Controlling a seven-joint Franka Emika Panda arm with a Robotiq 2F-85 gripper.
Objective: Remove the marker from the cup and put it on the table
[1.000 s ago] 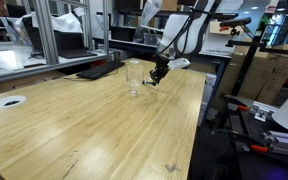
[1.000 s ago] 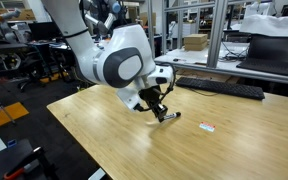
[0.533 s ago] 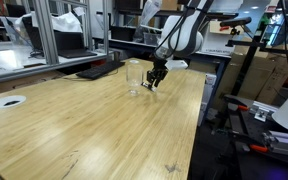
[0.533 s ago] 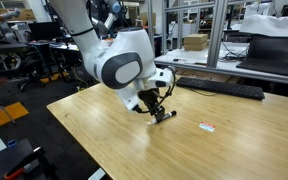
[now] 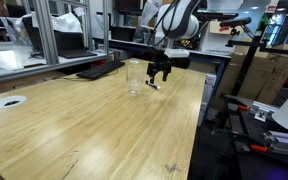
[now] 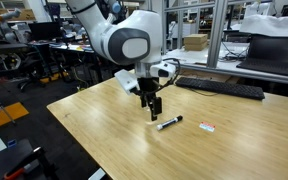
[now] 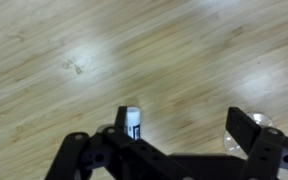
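Observation:
The marker (image 6: 168, 123) lies flat on the wooden table (image 6: 104, 130), dark with a white end. In an exterior view it shows as a small dark stick (image 5: 154, 86) just right of the clear cup (image 5: 134, 77), which stands upright. My gripper (image 6: 155, 110) hangs a little above the marker, open, with nothing between its fingers. In the wrist view the marker's white end (image 7: 132, 123) sits beside one finger, and the gripper (image 7: 181, 116) stands wide apart over bare wood. The arm hides the cup in the exterior view that shows the keyboard.
A small white-and-red label (image 6: 207, 127) lies on the table past the marker. A keyboard (image 6: 224, 88) sits at the far edge. A laptop (image 5: 102, 70) and a white disc (image 5: 9, 101) are at the table's other sides. The table's right edge (image 5: 196, 120) is close by.
The gripper has opened and let go of the marker, which now lies on the table. The gripper has risen a little above it.

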